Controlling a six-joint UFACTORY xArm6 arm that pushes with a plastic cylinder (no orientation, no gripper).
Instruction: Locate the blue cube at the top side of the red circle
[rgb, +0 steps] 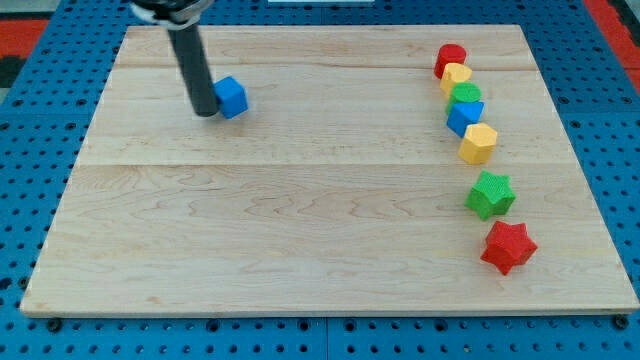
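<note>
Sitting at the view's upper left, the blue cube (232, 97) has my tip (205, 112) touching its left face; no jaws here, only a bare rod. Red circle (450, 59) waits well apart, upper right, heading a column with the yellow block (456, 77). Best push rightward, angling slightly up, centred to avoid spin.

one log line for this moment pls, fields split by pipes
stage: pushing | my tip touching left side of blue cube | red circle far right, top of block column | cube not yet above circle
</note>
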